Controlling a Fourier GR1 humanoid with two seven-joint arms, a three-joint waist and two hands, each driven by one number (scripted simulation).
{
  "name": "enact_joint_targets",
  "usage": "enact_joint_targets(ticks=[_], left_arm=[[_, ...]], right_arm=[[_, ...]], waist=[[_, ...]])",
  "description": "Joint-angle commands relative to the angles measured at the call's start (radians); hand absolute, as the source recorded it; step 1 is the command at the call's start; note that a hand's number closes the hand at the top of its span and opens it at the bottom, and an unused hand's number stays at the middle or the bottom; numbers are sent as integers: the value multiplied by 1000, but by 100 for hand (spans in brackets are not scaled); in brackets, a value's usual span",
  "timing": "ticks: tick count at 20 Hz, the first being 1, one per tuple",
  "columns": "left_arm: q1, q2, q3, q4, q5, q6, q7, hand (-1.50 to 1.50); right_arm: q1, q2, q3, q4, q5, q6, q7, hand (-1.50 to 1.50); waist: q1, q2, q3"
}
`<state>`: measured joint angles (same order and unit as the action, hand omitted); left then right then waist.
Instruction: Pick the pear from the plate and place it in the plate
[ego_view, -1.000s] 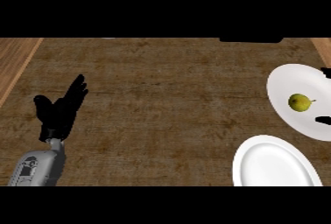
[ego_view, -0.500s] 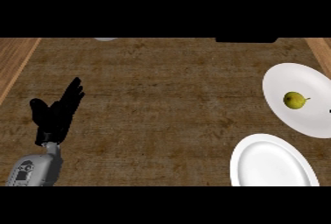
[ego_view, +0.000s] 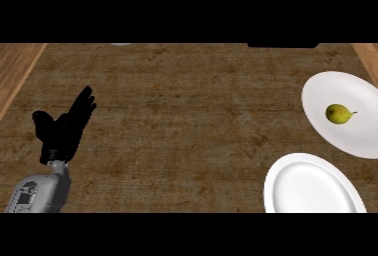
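A small yellow-green pear (ego_view: 338, 113) lies near the middle of a white plate (ego_view: 332, 85) at the right edge of the counter. A second white plate (ego_view: 310, 185), bare, sits just below it near the front right. My left hand (ego_view: 65, 131) is far off at the left side, open, fingers straight and pointing up, touching nothing. My right hand does not show anywhere.
The counter's top is dark brown wood with lighter wooden strips along the left edge (ego_view: 18, 70) and the far right corner. A dark object (ego_view: 283, 45) and a pale rim (ego_view: 120, 44) peek in at the back edge.
The view has shifted slightly, so both plates and the pear sit a little further left in the picture. The left hand keeps its open pose and has risen slightly.
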<state>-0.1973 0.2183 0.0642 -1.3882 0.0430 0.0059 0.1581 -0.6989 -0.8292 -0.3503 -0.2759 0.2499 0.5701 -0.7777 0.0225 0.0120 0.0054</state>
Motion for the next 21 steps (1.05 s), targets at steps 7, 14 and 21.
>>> enact_joint_targets(ticks=[7,14,21], left_arm=[[-27,1,-5,-5,-5,0,25,0],[-28,-18,-15,-27,-3,10,46,0],[9,-31,-32,-27,-10,-3,-2,0]], right_arm=[[67,-71,-10,-4,-71,248,-151,-150],[98,-85,5,-21,-90,215,-148,-150],[113,-123,30,-24,-94,180,-111,-150]], waist=[[4,10,5],[13,9,6],[34,17,8]])
